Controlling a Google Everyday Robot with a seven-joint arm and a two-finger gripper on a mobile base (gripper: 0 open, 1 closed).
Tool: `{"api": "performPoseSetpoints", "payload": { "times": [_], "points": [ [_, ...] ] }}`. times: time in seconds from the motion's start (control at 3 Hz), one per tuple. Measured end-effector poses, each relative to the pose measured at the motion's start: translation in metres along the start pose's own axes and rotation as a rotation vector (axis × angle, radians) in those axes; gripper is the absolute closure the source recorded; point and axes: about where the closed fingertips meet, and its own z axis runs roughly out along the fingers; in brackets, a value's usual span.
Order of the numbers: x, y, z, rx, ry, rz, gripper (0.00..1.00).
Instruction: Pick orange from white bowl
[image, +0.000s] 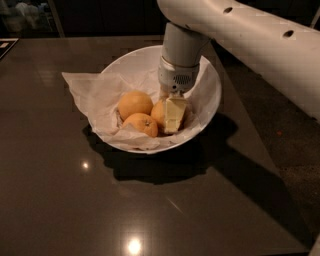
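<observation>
**Three fruits in the bowl, gripper down on the one at 3 o'clock**

Grasping is the step in hand. The gripper (170, 113) hangs straight down from the arm (250, 35) into the white bowl (212, 92), low among the fruit and right at the orange (158, 112).

That orange lies on the crumpled white paper (87, 90) lining the bowl, at the 3 o'clock end of the cluster. The gripper covers its 3 o'clock flank, so only its 9 o'clock half shows. Whether the gripper has closed on the fruit or merely stands around it cannot be told from this view.

Two neighbours crowd it. A plain round orange (135, 103) sits at its 10 o'clock and a smaller one with a dark stem dot (141, 125) at its 8 o'clock, both close enough to look like they touch it.

The next move probably calls for a firm hold confirmed first. Then comes a straight vertical lift, clear of the rim, without dragging the paper or nudging the neighbours. The bowl rests on a dark glossy surface (75, 200) and might slide if the lift pulls sideways.
</observation>
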Motion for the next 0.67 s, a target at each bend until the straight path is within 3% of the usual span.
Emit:
{"api": "performPoseSetpoints", "payload": {
  "times": [0.33, 0.67],
  "points": [
    [0.0, 0.0, -0.001, 0.0, 0.0, 0.0, 1.0],
    [0.003, 0.026, -0.027, 0.087, -0.005, 0.032, 1.0]
  ]
}}
